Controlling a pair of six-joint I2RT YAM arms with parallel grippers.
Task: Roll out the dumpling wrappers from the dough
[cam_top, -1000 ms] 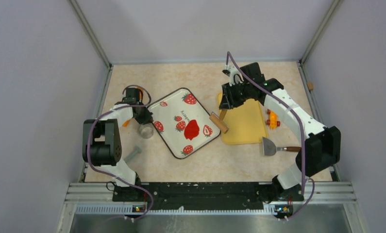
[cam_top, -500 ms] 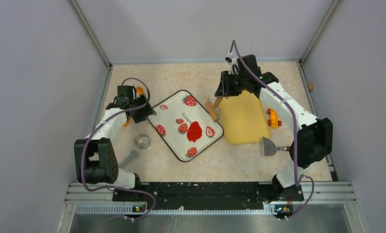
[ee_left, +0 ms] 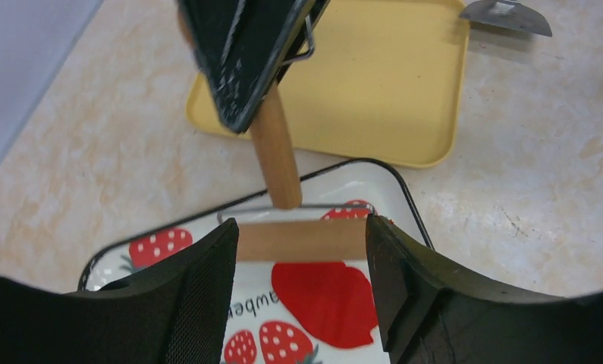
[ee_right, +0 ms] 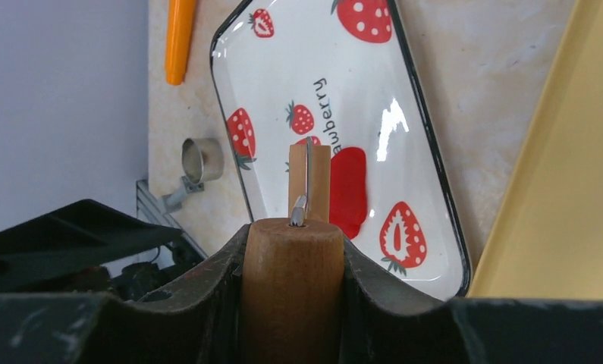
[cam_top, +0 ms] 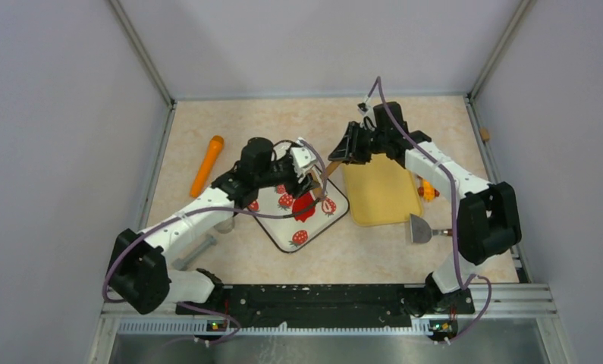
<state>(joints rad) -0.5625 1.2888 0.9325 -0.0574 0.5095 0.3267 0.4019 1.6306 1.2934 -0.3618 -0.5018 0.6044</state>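
The dough (cam_top: 304, 205) is a flattened red blob lying on the strawberry tray (cam_top: 271, 224). No dumpling wrappers are in view. A wooden roller has its drum (ee_left: 302, 240) high above the dough's (ee_left: 325, 292) far edge. My right gripper (cam_top: 342, 152) is shut on the roller's handle (ee_right: 292, 288), and its wrist view shows the drum (ee_right: 309, 182) and the dough (ee_right: 349, 189) below it. My left gripper (ee_left: 302, 250) hangs open over the tray, one fingertip at each end of the drum. I cannot tell whether they touch it.
A yellow tray (cam_top: 381, 193) lies right of the strawberry tray, with a metal scraper (cam_top: 419, 227) at its near corner. An orange stick (cam_top: 207, 163) lies at the left. A round metal cutter (ee_right: 202, 159) sits near the tray's left side.
My left arm swung from the table's left side over the strawberry tray and opened. The right gripper carried the roller left over the tray's edge. The orange stick now lies uncovered.
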